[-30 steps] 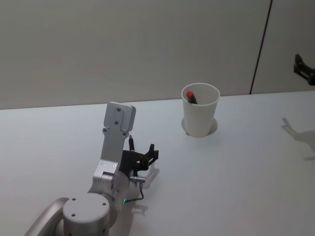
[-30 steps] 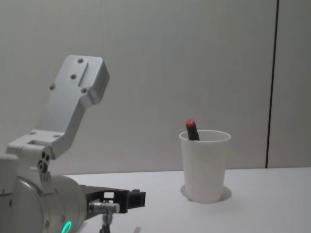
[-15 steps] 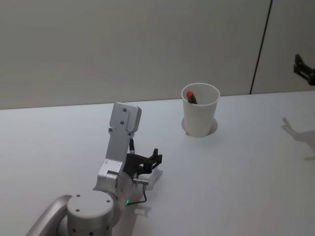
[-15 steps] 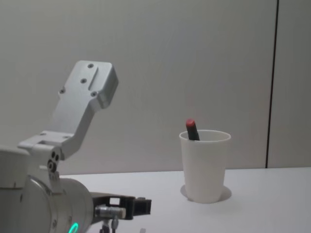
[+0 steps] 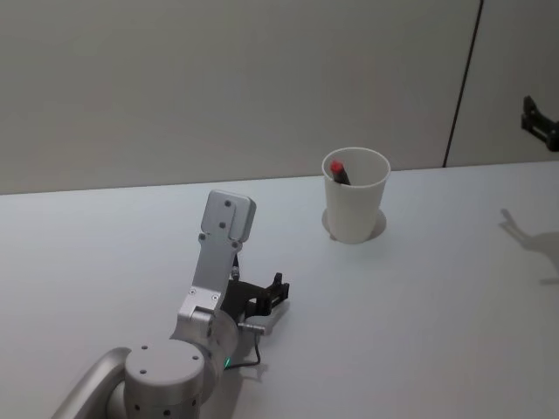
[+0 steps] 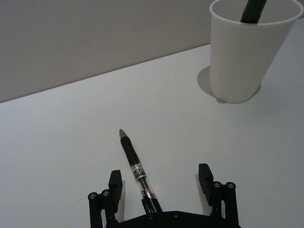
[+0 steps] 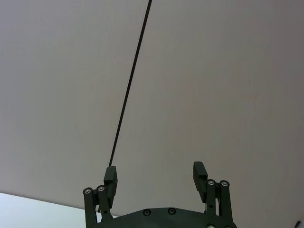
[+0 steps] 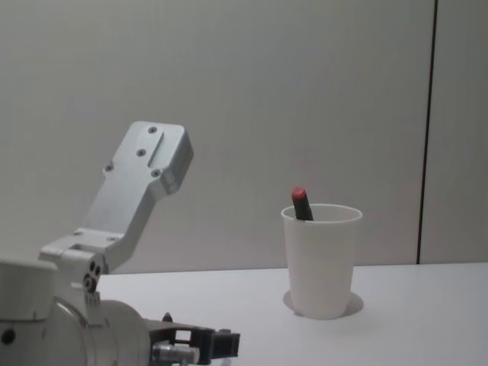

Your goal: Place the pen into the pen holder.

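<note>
A black pen [image 6: 135, 166] with a clear section lies flat on the white table, its far end pointing away from the wrist. My left gripper [image 6: 160, 181] is open and hangs low over it, one finger on each side, not touching. In the head view the left gripper [image 5: 269, 298] sits low at the table's front left. The pen holder [image 5: 355, 206], a white paper cup [image 8: 322, 260] [image 6: 246, 53], stands farther back to the right. A red-capped dark pen [image 5: 337, 171] [image 8: 301, 203] leans inside it. My right gripper [image 7: 154, 175] is open, raised at the far right [image 5: 540, 122].
The white table [image 5: 437, 305] stretches bare between the left gripper and the cup. A grey wall with a dark vertical seam [image 5: 461, 83] stands right behind the table.
My left arm has shifted to the right and sunk lower toward the table. Its fingers stay open. The cup and the right arm have not moved.
</note>
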Available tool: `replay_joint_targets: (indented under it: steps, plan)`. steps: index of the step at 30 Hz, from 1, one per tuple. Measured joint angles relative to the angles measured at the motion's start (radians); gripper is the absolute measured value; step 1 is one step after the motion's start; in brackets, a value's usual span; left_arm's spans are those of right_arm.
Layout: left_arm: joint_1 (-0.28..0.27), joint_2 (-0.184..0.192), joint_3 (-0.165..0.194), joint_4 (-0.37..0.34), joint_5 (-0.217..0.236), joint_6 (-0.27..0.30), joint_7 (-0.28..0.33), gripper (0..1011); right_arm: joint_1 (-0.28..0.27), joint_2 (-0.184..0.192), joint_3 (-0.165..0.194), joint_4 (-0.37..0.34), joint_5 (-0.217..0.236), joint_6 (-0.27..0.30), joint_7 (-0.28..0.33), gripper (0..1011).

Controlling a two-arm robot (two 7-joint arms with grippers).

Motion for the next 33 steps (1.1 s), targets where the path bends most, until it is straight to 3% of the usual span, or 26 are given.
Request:
replay_joint_targets:
  steps: [33]
  plan:
    - [0.023, -0.017, -0.031, 0.037, -0.012, -0.065, -0.005, 1001, 0.000, 0.000, 0.000, 0.000, 0.000, 0.000, 0.000, 1001]
